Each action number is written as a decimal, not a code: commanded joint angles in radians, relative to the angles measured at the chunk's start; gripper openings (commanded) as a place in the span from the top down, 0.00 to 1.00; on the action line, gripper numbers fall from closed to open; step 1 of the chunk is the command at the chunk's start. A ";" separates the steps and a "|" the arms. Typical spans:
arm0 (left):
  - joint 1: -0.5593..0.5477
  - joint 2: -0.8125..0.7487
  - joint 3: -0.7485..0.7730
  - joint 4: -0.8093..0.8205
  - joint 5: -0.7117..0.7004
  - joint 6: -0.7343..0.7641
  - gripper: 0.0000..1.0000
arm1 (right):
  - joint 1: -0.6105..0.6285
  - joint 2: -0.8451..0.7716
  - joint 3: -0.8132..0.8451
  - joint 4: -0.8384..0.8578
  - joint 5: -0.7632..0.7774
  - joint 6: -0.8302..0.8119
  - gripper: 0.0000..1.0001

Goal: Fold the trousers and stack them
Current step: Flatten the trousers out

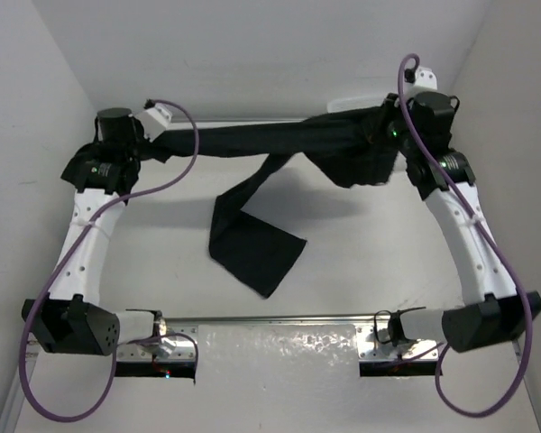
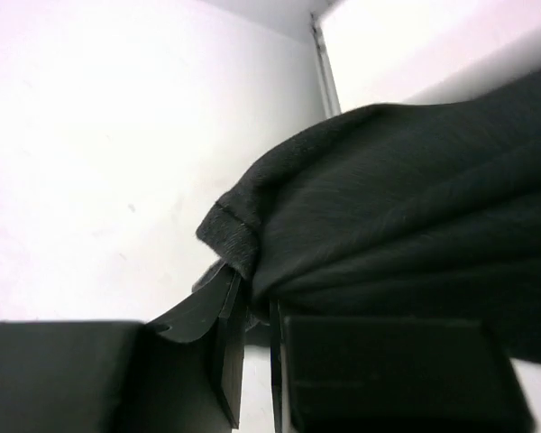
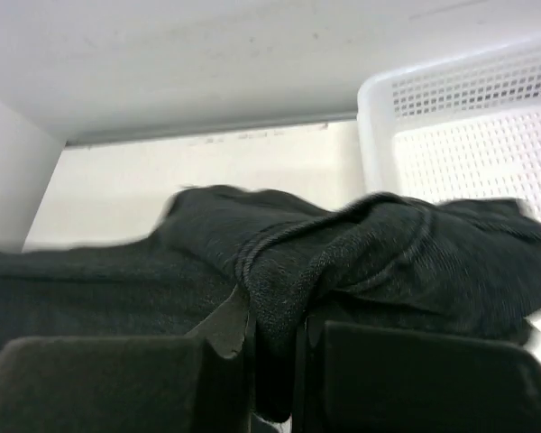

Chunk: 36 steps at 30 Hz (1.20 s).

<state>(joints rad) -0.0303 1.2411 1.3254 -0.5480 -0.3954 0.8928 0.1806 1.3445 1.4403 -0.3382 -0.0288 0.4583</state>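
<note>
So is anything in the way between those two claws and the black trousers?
Nothing visible. The left gripper and the right gripper are both shut on the trousers, which hang stretched between them. The white basket stands beyond the cloth on the right gripper's side, not in between.

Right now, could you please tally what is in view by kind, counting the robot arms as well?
trousers, black: 1
basket, white mesh: 1
robot arms, the left arm and the right arm: 2
Total: 4
</note>
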 commanded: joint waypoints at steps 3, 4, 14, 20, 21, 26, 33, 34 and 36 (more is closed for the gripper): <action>0.168 0.112 0.213 0.053 -0.008 0.081 1.00 | -0.066 -0.085 -0.078 -0.091 0.052 -0.121 1.00; 0.171 0.126 0.228 0.053 0.001 0.086 1.00 | -0.066 -0.090 -0.081 -0.093 0.047 -0.124 1.00; 0.168 0.123 0.172 0.102 0.098 0.182 1.00 | -0.067 -0.007 0.007 -0.096 -0.049 -0.116 1.00; 0.181 0.055 0.091 -0.209 0.228 0.277 1.00 | -0.067 -0.105 -0.200 -0.347 0.027 -0.029 0.95; 0.181 -0.012 0.042 -0.381 0.315 0.323 0.91 | -0.067 -0.204 -0.290 -0.343 0.027 0.002 0.85; 0.178 -0.055 -0.244 -0.770 0.413 0.365 0.16 | -0.203 -0.407 -0.721 -0.399 0.055 0.112 0.24; 0.242 -0.065 -0.212 -0.736 0.317 0.310 0.19 | -0.434 -0.539 -0.784 -0.426 0.033 0.169 0.19; 0.265 -0.055 -0.180 -0.696 0.307 0.252 0.19 | -0.434 -0.529 -0.785 -0.429 0.033 0.169 0.23; 0.383 0.023 -0.143 -0.587 0.302 0.183 0.20 | -0.437 -0.524 -0.800 -0.423 0.012 0.172 0.35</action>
<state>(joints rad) 0.2390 1.2110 1.0992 -1.2675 -0.0731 1.1732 -0.2485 0.8127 0.6258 -0.7864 -0.0017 0.5995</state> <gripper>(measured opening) 0.807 0.683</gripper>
